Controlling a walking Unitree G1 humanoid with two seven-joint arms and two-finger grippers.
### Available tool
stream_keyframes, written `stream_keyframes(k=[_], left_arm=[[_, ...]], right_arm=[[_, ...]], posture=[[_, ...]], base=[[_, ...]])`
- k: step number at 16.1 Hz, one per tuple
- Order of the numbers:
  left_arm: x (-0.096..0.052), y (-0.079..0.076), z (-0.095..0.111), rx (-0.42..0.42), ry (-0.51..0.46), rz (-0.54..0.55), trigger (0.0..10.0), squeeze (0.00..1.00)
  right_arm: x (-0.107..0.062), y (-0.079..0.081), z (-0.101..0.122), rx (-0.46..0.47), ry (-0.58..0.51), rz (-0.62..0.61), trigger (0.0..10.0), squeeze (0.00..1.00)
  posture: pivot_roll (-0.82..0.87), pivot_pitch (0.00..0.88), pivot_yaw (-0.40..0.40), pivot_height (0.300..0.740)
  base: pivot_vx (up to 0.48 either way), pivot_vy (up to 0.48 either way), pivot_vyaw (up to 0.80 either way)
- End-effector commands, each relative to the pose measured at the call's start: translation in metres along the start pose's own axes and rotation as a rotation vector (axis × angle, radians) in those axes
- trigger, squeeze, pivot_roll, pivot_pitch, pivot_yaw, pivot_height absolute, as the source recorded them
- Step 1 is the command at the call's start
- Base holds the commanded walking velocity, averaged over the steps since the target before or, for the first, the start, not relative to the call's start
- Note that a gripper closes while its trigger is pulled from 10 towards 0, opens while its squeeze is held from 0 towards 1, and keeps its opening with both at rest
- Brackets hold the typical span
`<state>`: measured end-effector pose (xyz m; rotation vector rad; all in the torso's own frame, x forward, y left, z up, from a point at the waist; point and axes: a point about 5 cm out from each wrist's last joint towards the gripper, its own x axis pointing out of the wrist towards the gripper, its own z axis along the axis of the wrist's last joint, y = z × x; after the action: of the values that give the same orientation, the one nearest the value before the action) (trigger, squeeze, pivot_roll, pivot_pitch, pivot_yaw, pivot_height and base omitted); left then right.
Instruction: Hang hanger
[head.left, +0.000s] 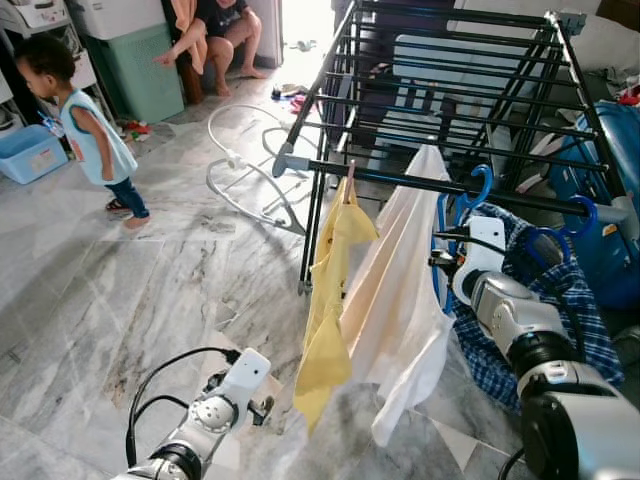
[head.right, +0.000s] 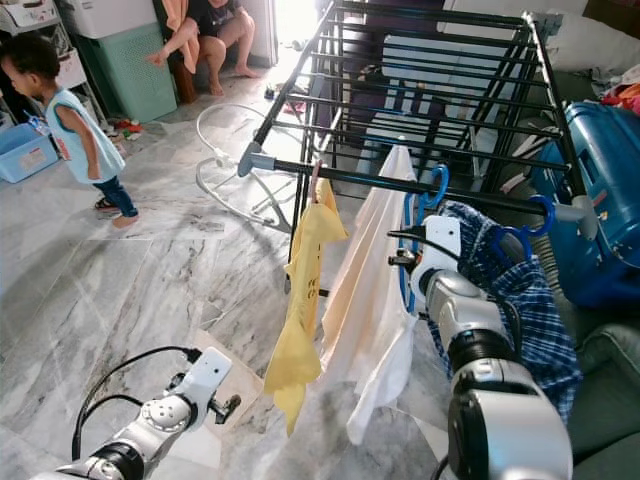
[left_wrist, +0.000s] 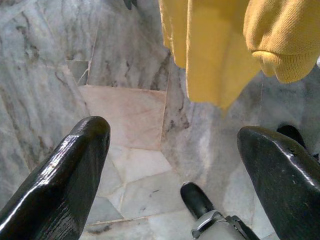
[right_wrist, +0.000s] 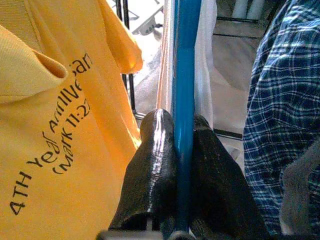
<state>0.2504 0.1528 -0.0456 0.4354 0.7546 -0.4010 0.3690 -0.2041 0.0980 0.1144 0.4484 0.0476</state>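
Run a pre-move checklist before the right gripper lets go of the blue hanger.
1. Grip: right gripper is shut on the blue hanger. Ok.
2. Hook over the front bar of the drying rack: the hanger's hook curls at the bar, but whether it is seated is cannot tell.
3. Neighbours: the yellow shirt and the plaid shirt hang close on either side. Ok, but tight.
4. White garment on the hanger hangs free, off the floor. Ok.
5. Left gripper is open, low above the floor, away from the rack. Ok.
6. People: a child stands well off to the robot's left. Ok.
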Motion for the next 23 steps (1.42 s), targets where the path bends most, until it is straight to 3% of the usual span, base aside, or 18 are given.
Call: stream_keyframes(k=[1,15,21,22,23], left_arm=[[-0.001,0.006,-0.001,0.005,0.005,0.01,10.0,0.0],[-0.015,0.032,-0.034,-0.007,0.068,0.072,10.0,0.0],[-0.022,0.044,-0.045,-0.008,0.094,0.099,10.0,0.0],[-0.023,0.045,-0.046,-0.01,0.093,0.1,10.0,0.0],[-0.023,0.046,-0.045,-0.009,0.088,0.099,10.0,0.0]], right_arm=[[-0.001,-0.006,0.036,0.026,-0.107,-0.014,10.0,0.0],[-0.001,-0.014,-0.019,0.065,0.084,-0.042,10.0,0.0],[0.0,-0.011,-0.019,0.063,0.08,-0.039,10.0,0.0],[0.0,-0.01,-0.022,0.059,0.087,-0.039,10.0,1.0],[0.0,-0.009,-0.024,0.059,0.086,-0.036,10.0,1.0]], posture=[[0.16,0.021,-0.063,0.74],[0.29,0.106,-0.066,0.74],[0.32,0.14,-0.057,0.74],[0.32,0.142,-0.056,0.74],[0.32,0.143,-0.055,0.74]], base=[[0.0,0.0,0.0],[0.0,0.0,0.0],[0.0,0.0,0.0],[0.0,0.0,0.0],[0.0,0.0,0.0]])
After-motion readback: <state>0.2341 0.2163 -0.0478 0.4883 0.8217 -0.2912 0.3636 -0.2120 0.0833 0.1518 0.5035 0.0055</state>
